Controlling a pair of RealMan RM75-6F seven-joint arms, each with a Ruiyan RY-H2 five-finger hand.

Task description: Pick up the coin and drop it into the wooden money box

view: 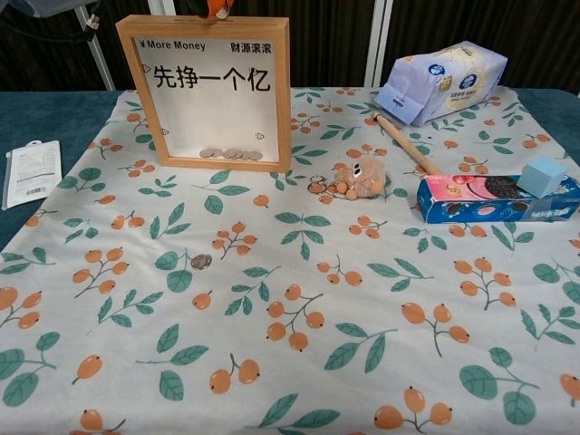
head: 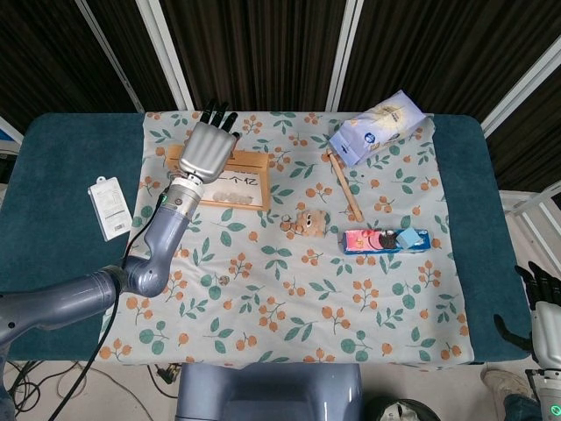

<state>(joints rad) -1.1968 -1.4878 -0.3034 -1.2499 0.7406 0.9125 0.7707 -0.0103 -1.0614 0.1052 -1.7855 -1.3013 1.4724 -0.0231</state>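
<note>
Left hand above the top edge of the wooden money box; whether its fingers hold anything, cannot tell; a coin lies on the cloth well in front of the box; right hand off the table's corner, fingers apart, empty. Risk: a coin off line with the slot would bounce off the frame; a knock could tip the upright box.

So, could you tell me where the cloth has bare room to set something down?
The near half is free, bordered by the coin at left and the cookie box at right. It is crowded further back, around the wooden money box, plush toy and tissue pack.
</note>
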